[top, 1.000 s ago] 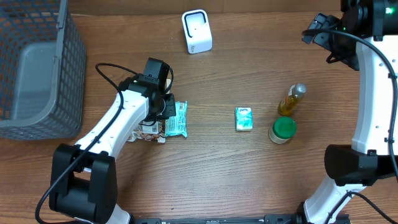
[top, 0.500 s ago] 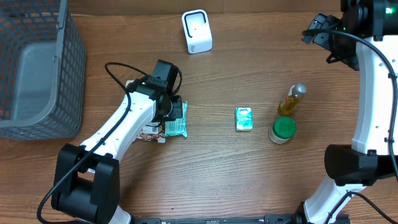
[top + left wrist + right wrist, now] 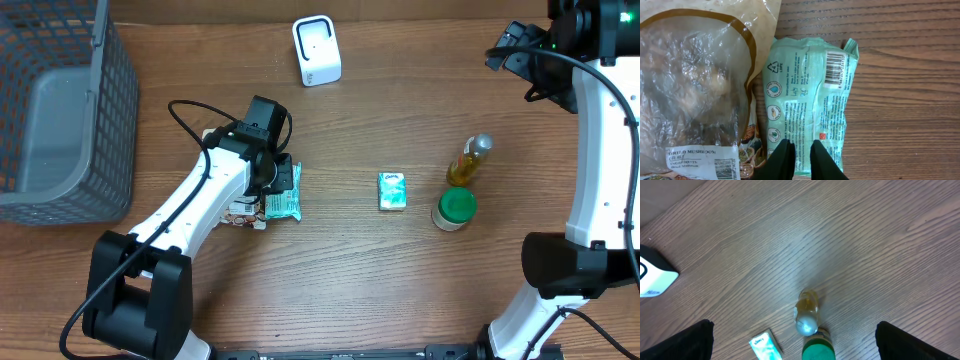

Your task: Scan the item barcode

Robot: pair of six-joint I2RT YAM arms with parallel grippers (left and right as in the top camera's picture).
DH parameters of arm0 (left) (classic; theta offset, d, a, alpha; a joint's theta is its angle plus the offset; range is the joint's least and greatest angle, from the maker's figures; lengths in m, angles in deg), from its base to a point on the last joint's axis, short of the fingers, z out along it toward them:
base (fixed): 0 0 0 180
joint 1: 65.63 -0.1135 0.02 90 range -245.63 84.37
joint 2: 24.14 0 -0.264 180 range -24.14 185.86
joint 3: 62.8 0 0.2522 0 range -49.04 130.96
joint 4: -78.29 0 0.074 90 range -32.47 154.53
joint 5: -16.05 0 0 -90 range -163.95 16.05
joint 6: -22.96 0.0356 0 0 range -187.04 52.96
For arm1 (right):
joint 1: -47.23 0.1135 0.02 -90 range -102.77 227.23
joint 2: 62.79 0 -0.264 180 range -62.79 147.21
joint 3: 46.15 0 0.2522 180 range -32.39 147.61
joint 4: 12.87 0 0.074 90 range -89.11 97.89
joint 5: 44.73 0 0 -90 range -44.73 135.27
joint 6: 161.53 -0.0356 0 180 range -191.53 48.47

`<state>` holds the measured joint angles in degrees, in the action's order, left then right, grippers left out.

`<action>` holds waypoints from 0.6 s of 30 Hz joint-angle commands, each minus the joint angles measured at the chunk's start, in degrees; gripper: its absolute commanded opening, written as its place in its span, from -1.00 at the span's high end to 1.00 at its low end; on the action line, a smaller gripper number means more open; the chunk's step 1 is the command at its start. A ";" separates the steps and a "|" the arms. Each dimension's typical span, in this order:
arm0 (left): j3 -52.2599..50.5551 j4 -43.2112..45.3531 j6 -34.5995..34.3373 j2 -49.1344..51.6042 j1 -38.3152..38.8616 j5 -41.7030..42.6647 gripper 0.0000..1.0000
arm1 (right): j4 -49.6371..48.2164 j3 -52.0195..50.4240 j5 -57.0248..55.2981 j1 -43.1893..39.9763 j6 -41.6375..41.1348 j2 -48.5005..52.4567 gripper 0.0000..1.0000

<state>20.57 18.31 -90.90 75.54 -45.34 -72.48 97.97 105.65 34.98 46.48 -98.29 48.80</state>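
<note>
Green packet (image 3: 807,100) looks light, soft, crinkly; I'd pinch a sealed end. Left jaws narrow, grip unclear; right jaws wide.

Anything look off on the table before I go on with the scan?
Nothing stands out: nothing spilled or torn. The green packet lies flat, barcode up, beside the mushroom bag.

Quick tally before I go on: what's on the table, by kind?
Soft packs: 2, green packet and dried mushroom bag
Small box: 1
Bottle: 1
Jar: 1
Scanner: 1
Basket: 1
Total: 7
</note>
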 commanded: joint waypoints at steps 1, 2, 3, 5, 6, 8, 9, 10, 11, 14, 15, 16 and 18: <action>-0.57 0.28 -0.59 0.76 0.74 -0.66 0.74 | -0.09 0.72 0.31 -0.28 0.17 -1.01 -1.00; -0.57 0.42 -0.57 0.83 0.74 -0.74 0.74 | -0.09 0.72 0.31 -0.28 0.17 -1.01 -1.00; -0.57 0.55 -0.57 0.92 0.74 -0.85 0.72 | -0.09 0.72 0.31 -0.28 0.17 -1.01 -1.00; -0.57 0.61 -0.59 1.20 0.74 -0.81 0.71 | -0.09 0.72 0.31 -0.28 0.17 -1.01 -1.00; -0.57 0.48 -0.59 1.44 0.74 -0.81 0.71 | -0.09 0.72 0.31 -0.28 0.17 -1.01 -1.00; -0.57 0.33 -0.59 2.14 0.74 -0.66 0.73 | -0.09 0.72 0.31 -0.28 0.17 -1.01 -1.00; -0.57 0.33 -0.61 2.71 0.74 -0.37 0.73 | -0.09 0.72 0.31 -0.28 0.17 -1.01 -1.00; -0.57 0.35 -0.61 3.61 0.76 -0.26 0.72 | -0.09 0.72 0.31 -0.28 0.17 -1.01 -1.00; -0.57 0.35 -0.61 4.33 0.76 -0.20 0.73 | -0.09 0.72 0.31 -0.28 0.17 -1.01 -1.00; -0.57 0.59 -0.61 6.75 0.76 0.76 0.73 | -0.09 0.72 0.31 -0.28 0.17 -1.01 -1.00; -0.57 0.79 -0.59 7.54 0.76 1.53 0.74 | -0.09 0.72 0.31 -0.28 0.17 -1.01 -1.00; -0.57 1.01 -0.59 8.31 0.76 2.36 0.74 | -0.09 0.72 0.31 -0.28 0.17 -1.01 -1.00; -0.57 1.11 -0.59 8.72 0.76 2.64 0.72 | -0.09 0.72 0.31 -0.28 0.17 -1.01 -1.00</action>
<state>20.55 19.19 -90.92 82.69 -45.34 -71.71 97.99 105.65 34.98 46.46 -98.29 48.80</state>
